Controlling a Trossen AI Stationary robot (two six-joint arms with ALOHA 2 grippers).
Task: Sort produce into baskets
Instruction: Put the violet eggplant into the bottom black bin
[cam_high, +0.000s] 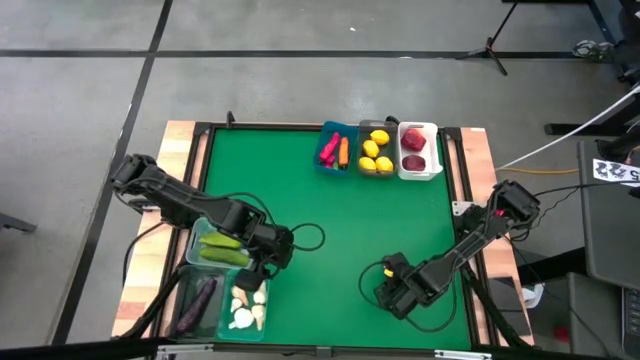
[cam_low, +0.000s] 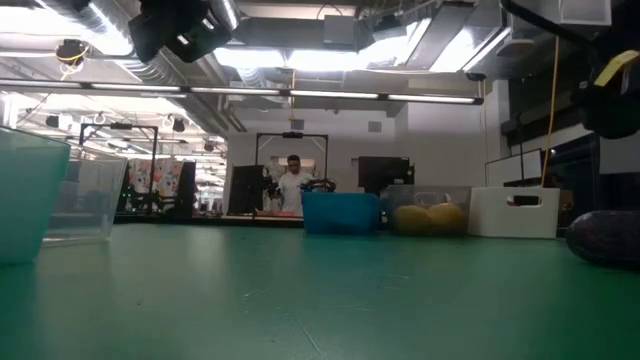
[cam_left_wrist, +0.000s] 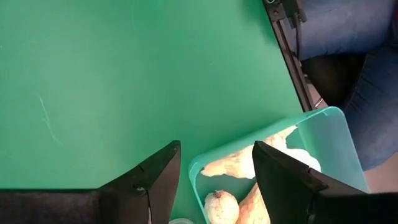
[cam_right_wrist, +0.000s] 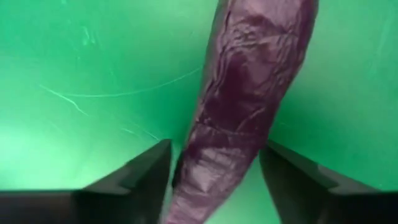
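A dark purple eggplant (cam_right_wrist: 249, 93) lies on the green mat at the near right, also seen in the low view (cam_low: 603, 237). My right gripper (cam_high: 395, 290) points down over it, open; its two fingers stand on either side of the eggplant's end, with a gap on each side. My left gripper (cam_high: 270, 255) hovers open and holds nothing. It is above the far corner of the teal basket (cam_left_wrist: 323, 134), which holds white garlic (cam_left_wrist: 221, 205).
At the far edge stand a blue basket (cam_high: 335, 150) with a pink pepper and a carrot, a clear one with lemons (cam_high: 377, 150) and a white one with apples (cam_high: 417, 150). Near left, baskets hold cucumbers (cam_high: 222, 248) and an eggplant (cam_high: 197, 303). The mat's middle is bare.
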